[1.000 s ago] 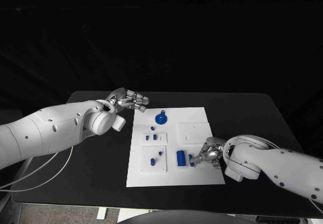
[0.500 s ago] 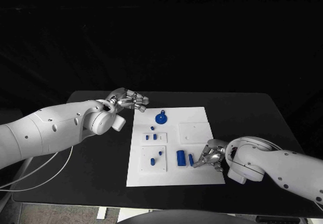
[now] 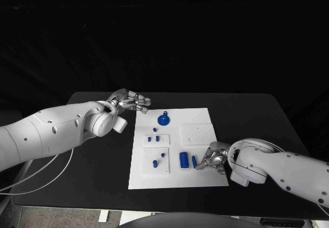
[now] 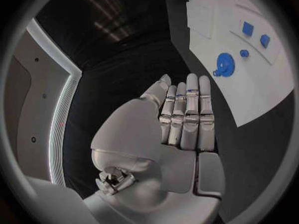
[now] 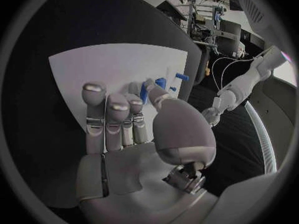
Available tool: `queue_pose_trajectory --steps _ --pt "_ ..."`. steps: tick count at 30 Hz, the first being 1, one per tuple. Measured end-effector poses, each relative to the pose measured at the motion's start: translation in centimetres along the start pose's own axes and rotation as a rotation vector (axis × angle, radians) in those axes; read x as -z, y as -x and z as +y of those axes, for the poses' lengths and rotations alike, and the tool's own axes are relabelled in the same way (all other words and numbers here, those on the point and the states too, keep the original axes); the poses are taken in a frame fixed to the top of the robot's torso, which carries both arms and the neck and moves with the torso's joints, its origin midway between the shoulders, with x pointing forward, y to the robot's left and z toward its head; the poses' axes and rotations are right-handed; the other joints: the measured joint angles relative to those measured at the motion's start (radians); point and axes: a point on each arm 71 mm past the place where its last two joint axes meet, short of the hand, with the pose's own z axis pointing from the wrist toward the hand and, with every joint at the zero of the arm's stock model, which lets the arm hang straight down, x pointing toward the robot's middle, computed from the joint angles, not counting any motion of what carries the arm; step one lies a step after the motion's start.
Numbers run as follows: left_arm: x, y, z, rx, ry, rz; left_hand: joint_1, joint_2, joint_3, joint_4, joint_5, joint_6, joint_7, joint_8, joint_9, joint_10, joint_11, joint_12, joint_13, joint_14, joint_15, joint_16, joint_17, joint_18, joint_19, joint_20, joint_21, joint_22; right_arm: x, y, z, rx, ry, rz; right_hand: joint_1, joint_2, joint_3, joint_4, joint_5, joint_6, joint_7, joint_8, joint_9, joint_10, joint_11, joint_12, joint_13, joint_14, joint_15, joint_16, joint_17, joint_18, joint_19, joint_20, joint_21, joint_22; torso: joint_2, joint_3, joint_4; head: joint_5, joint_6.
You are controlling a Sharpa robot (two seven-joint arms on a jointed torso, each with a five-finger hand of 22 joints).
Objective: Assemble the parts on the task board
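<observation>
Altogether, counted in the head view:
Board: one flat white rectangular task board (image 3: 195, 116) is laid in the middle of the black surface (image 3: 254, 114).
Raised plates: three small white square plates are seen on the board, one at the right middle (image 3: 198, 134), one at the left middle (image 3: 155, 140), one at the near left (image 3: 157, 160).
Gear: one round blue toothed gear part (image 3: 164, 118) lies flat on the far part of the board, just beside the left robot hand's fingertips but apart from them.
Small blue pieces: one tiny piece (image 3: 155, 129) sits near the gear; two (image 3: 153, 139) are on the left middle plate; two (image 3: 159, 160) are on the near left plate.
Blue block: one larger blue rectangular block (image 3: 184, 160) sits near the board's near edge.
Slim piece: one narrow blue bar (image 3: 194, 162) is just beside the block, at the right robot hand's fingertips; whether it is pinched cannot be told.
Left robot hand (image 3: 129, 101): held over the surface at the board's far left corner, fingers straight and close together, nothing held.
Right robot hand (image 3: 214, 157): held over the board's near right part, fingers curled down.
</observation>
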Motion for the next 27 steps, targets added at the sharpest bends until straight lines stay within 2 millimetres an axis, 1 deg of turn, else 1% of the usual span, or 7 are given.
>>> queue_pose_trajectory --steps 4,6,11,14,19,24,27 --pt "0.00 0.00 0.00 0.000 0.000 0.000 0.000 0.000 0.000 0.000 0.000 0.000 0.000 0.000 0.000 0.000 0.000 0.000 0.000 0.000 0.000 0.000 0.000 0.000 0.000 0.000 0.000 0.000 -0.26 -0.02 0.09 -0.003 -0.007 -0.006 -0.010 0.018 0.022 -0.022 0.000 0.000 0.000 0.000 0.000 0.000 0.000 0.000 0.002 0.000 0.000 0.000 0.001 0.000 0.000 0.000 0.000 0.000 0.000 0.0000 0.0000 -0.001 -0.001" --pt "0.00 0.00 0.01 0.000 0.000 0.001 0.000 0.000 0.000 0.000 0.000 0.000 0.000 0.000 0.000 0.000 0.000 0.000 0.000 0.000 0.000 0.000 0.000 0.000 0.000 0.000 0.000 0.000 -0.38 -0.02 0.14 -0.003 -0.012 -0.010 -0.016 0.037 0.032 -0.049 -0.001 0.000 0.000 0.000 0.001 0.000 0.000 0.000 0.003 0.000 0.000 0.000 0.001 0.000 0.000 0.000 0.000 0.000 0.000 0.0000 0.0001 -0.001 -0.002" --pt "0.00 0.01 0.01 0.000 0.001 0.001 0.000 0.000 0.000 0.000 0.000 0.000 0.000 0.000 0.000 0.000 0.000 0.000 0.000 0.000 0.000 0.000 0.000 0.000 0.000 0.000 0.000 0.000 -0.54 -0.05 0.30 -0.002 -0.019 -0.016 -0.018 0.054 0.054 -0.072 -0.001 0.000 0.000 0.000 0.000 0.004 -0.004 0.004 0.005 0.000 0.000 0.000 0.001 0.000 0.000 0.000 0.000 0.000 0.000 0.0004 0.0001 -0.001 -0.006" --pt "0.00 0.01 0.02 0.000 0.001 0.001 0.006 -0.006 0.004 0.007 0.000 -0.002 0.002 0.000 0.000 0.000 0.000 0.000 0.000 0.000 0.000 0.000 0.000 0.000 0.006 -0.002 0.000 -0.009 -0.65 -0.24 0.38 0.001 -0.024 -0.013 -0.016 0.064 0.067 -0.103 -0.001 0.002 -0.002 0.005 0.001 0.004 -0.004 0.004 0.005 0.000 0.000 0.000 0.001 0.000 0.000 0.000 0.000 0.000 0.000 0.0002 0.0001 -0.001 -0.006" --pt "-0.01 -0.01 0.03 0.000 0.002 0.002 0.006 -0.005 0.004 0.009 0.000 -0.004 0.004 0.000 0.000 0.000 0.000 0.000 0.000 0.000 0.000 0.000 0.001 0.000 0.007 0.000 0.000 -0.013 -0.72 -0.21 0.44 0.004 -0.032 -0.013 -0.031 0.081 0.080 -0.169 0.030 0.004 -0.003 0.006 0.002 0.004 -0.004 0.004 0.005 0.000 0.000 0.000 -0.004 0.000 0.000 0.000 0.000 0.000 0.000 -0.0002 0.0001 -0.001 -0.008" --pt "-0.02 -0.04 0.02 0.000 0.003 0.004 0.006 -0.005 0.004 0.009 0.000 -0.004 0.004 0.000 0.000 0.000 0.000 0.000 0.000 0.000 0.000 0.000 0.001 0.000 0.007 0.000 0.000 -0.013 -0.74 -0.16 0.43 0.005 -0.039 -0.015 -0.043 0.093 0.078 -0.182 0.053 0.004 -0.004 0.006 0.002 0.004 -0.004 0.008 0.005 0.000 0.000 0.000 -0.004 0.000 0.000 0.000 0.000 0.000 0.000 -0.0007 -0.0001 -0.002 -0.008" --pt "-0.02 -0.05 0.03 0.001 0.003 0.005 0.005 -0.005 0.004 0.009 0.000 -0.004 0.004 0.000 0.000 0.000 0.000 0.000 0.000 0.000 0.000 0.000 0.001 0.000 0.007 0.000 0.000 -0.013 -0.75 -0.13 0.43 0.005 -0.043 -0.016 -0.043 0.093 0.077 -0.186 0.066 0.005 -0.005 0.006 0.002 0.004 -0.004 0.008 0.005 0.000 0.000 0.000 -0.005 0.000 0.000 0.000 0.000 0.000 0.000 -0.0007 0.0000 -0.003 -0.007"
